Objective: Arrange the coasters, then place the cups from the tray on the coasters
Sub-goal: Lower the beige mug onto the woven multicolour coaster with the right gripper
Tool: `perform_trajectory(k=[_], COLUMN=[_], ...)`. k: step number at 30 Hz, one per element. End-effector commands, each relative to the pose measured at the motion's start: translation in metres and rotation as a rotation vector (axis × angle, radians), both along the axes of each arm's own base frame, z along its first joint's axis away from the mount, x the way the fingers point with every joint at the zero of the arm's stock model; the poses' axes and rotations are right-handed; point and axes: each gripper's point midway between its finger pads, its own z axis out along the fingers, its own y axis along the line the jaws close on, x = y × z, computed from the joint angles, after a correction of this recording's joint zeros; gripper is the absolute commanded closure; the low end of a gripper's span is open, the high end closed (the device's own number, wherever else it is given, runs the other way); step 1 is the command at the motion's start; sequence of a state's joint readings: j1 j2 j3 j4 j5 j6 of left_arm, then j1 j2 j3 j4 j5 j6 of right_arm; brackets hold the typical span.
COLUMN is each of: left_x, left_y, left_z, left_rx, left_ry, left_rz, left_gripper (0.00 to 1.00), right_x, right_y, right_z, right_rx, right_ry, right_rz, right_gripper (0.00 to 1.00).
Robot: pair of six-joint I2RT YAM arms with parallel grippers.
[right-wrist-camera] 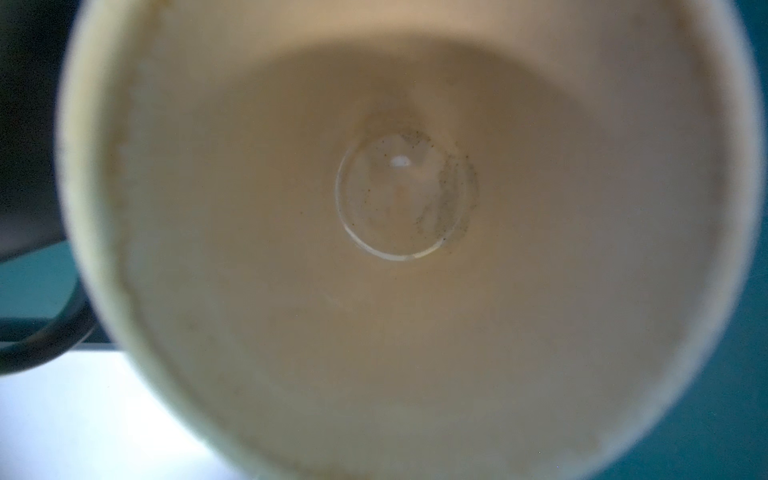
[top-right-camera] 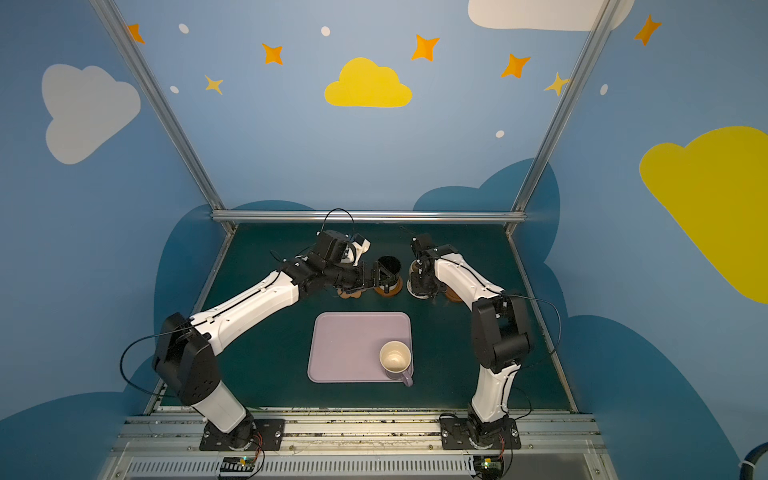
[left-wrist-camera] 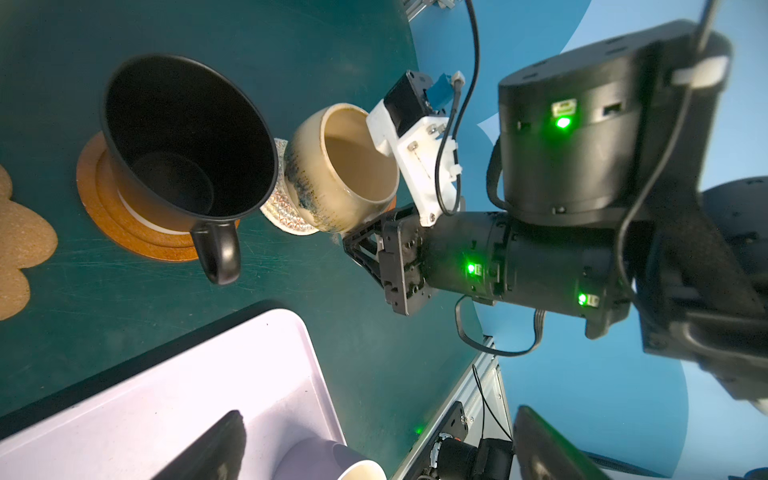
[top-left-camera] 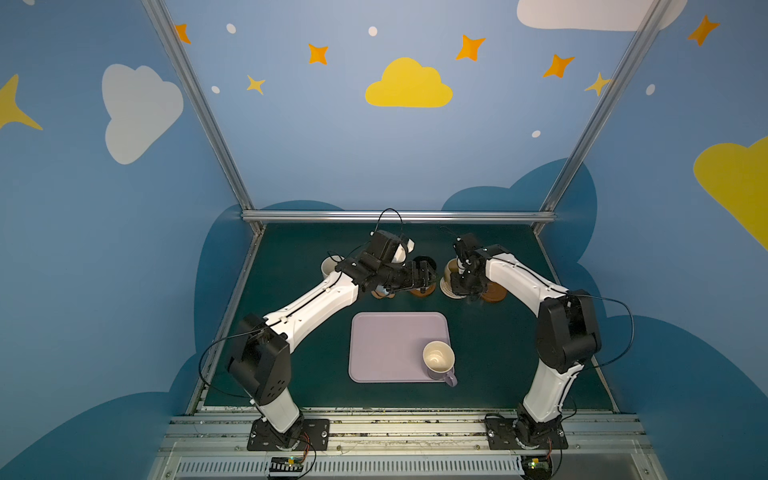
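Closest to the robot, the lilac-pink tray [top-left-camera: 386,345] lies flat in the middle of the green tabletop [top-left-camera: 490,357]. One lilac cup [top-left-camera: 439,360] stands upright on the tray's near right corner, and its handle sticks out over the rim. Past the tray, a row of coasters runs from left to right. The tan flower-shaped coaster [left-wrist-camera: 20,237] is mostly hidden under the left arm in both top views. Next to it, the black cup [top-left-camera: 424,264] stands on a brown wooden coaster [left-wrist-camera: 124,224] with its handle pointing toward the tray. The left gripper [top-left-camera: 419,277] hangs just in front of this cup with its jaws wide apart, and it holds nothing. Further right, the cream speckled cup [left-wrist-camera: 332,174] sits on the pale woven coaster [left-wrist-camera: 282,212]. The right gripper [left-wrist-camera: 368,245] is pinched tight at this cup's side. It seems to hold the handle, but the handle itself is hidden. The right wrist view looks straight down into this cup. Another brown wooden coaster [top-left-camera: 496,296] peeks out from under the right arm. A bit farther back on the left stands one more cup [top-left-camera: 329,266] with a pale inside.
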State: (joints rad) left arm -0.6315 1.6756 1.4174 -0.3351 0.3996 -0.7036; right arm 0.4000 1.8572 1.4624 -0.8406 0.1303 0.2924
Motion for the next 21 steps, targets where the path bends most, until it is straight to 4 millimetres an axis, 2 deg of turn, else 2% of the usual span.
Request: perform_trajectory(k=[1, 21], left_x=[0.000, -0.001], left_y=[-0.002, -0.002], left_z=[-0.007, -0.009], left_rx=[0.004, 0.000], left_ry=[0.006, 0.015], left_rz=[-0.005, -0.003], left_gripper=[0.01, 0.01], right_x=[0.025, 0.029], right_y=[0.005, 0.002], right_z=[0.019, -0.006], right_rx=[0.026, -0.011], right_ry=[-0.094, -0.073], right_rz=[0.001, -0.005], right_gripper=[1.00, 1.00])
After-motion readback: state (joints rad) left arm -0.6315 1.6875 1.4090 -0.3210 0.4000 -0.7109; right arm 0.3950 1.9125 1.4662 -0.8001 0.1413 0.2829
